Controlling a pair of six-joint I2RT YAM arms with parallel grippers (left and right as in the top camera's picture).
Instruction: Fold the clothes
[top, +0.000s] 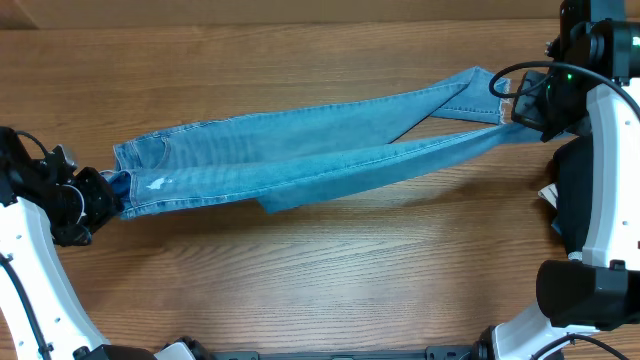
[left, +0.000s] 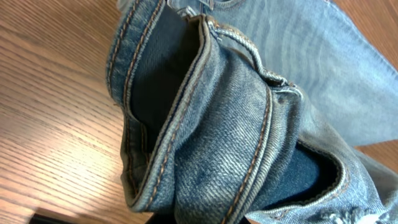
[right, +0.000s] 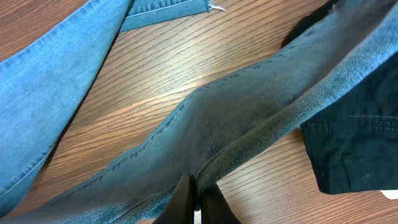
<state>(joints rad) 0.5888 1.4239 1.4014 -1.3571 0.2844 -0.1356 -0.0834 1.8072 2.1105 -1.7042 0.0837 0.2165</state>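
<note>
one pair of jeans (top: 300, 155) is held stretched above one wooden table (top: 300, 60), its two legs trailing rightward. two grippers are showing, one left gripper (top: 113, 192) and one right gripper (top: 515, 108). one dark garment (top: 570, 195) is sitting at the right edge, one whitish scrap (top: 548, 193) peeking out beside it.

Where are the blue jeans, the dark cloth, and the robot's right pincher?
jeans (top: 300, 155): overhead view, on the middle of the legs.
dark cloth (right: 357, 146): right wrist view, on its flat part above the stitched hem.
right gripper (right: 196, 194): right wrist view, between the fingertips pinching the denim.
</note>
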